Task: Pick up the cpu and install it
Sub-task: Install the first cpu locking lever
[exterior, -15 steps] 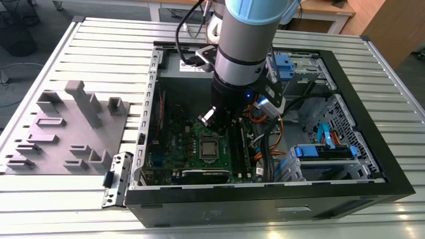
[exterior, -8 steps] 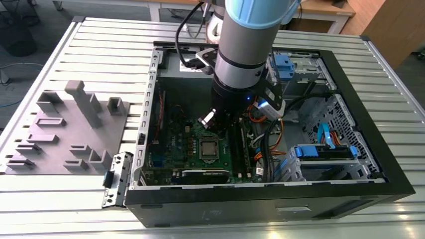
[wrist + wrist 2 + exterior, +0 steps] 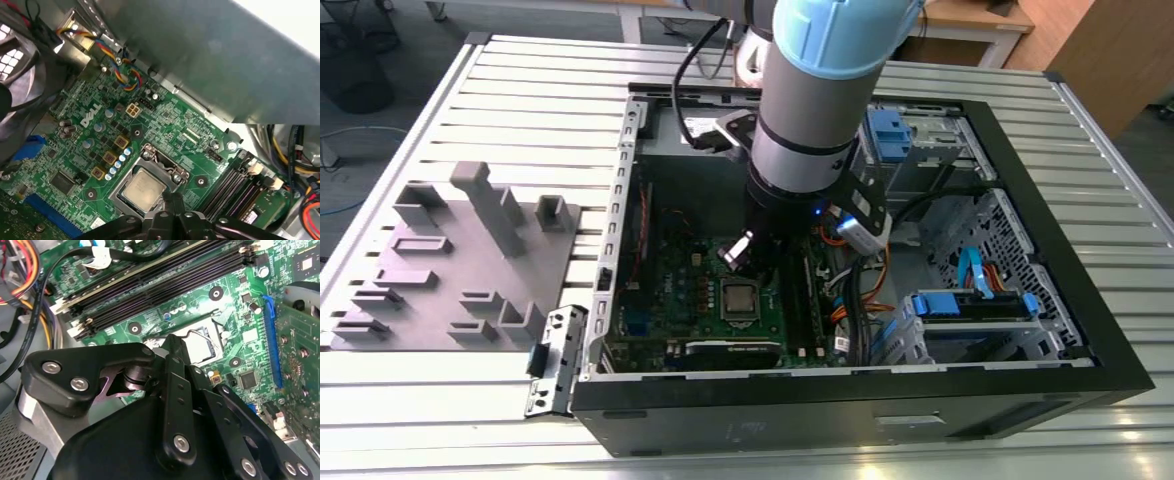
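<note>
The cpu [image 3: 143, 188], a pale silvery square chip, lies flat inside the silver socket frame [image 3: 161, 159] on the green board [image 3: 95, 145]. In the exterior view the cpu [image 3: 740, 298] sits low in the middle of the board inside the open computer case. In the second wrist view the cpu [image 3: 201, 345] shows just beyond my black fingertips. My gripper [image 3: 171, 199] hangs close above the socket's edge beside the chip. Its fingers are drawn together and hold nothing. The arm's grey and blue body [image 3: 821, 90] reaches down into the case.
Black memory slots [image 3: 165, 282] run beside the socket. Orange, yellow and black cables [image 3: 22, 285] lie near them. A blue slot [image 3: 272, 340] and a second card flank the other side. The case wall [image 3: 854, 390] rings the board. A grey fixture plate [image 3: 460, 260] lies on the exterior view's left.
</note>
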`<state>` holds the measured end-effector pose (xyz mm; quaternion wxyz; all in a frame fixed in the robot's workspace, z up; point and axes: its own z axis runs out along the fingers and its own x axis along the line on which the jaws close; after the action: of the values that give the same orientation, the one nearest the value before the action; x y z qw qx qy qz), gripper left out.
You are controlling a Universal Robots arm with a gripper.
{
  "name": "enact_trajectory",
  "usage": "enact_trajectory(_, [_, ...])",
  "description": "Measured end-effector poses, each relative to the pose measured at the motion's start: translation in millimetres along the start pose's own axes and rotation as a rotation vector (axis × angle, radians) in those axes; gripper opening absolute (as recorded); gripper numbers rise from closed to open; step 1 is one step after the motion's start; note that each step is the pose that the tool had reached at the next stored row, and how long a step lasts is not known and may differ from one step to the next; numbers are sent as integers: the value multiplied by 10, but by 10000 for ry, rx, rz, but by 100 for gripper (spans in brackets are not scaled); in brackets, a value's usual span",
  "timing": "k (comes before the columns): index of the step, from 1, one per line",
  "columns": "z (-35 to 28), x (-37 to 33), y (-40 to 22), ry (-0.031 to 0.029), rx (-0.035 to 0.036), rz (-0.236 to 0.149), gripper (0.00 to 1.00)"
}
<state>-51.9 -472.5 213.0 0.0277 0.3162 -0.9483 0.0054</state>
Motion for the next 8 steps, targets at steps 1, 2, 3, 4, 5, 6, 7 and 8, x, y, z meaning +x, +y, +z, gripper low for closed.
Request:
enact_trajectory(1, [13,3,-6,4,-3,0,11])
enact_trajectory(2, [26,6,-10,7,-6,0,11])
enact_trajectory(3, [38,8,-14,11,-9,0,11])
enact_trajectory(4, [48,10,-16,15,-11,-1,11])
enact_trajectory(5, [54,10,-17,15,-12,0,11])
enact_trajectory(6, [56,10,-17,16,-12,0,11])
enact_trajectory(7, [56,9,-17,17,-12,0,11])
enact_trajectory(8, [56,10,-17,18,-12,-1,11])
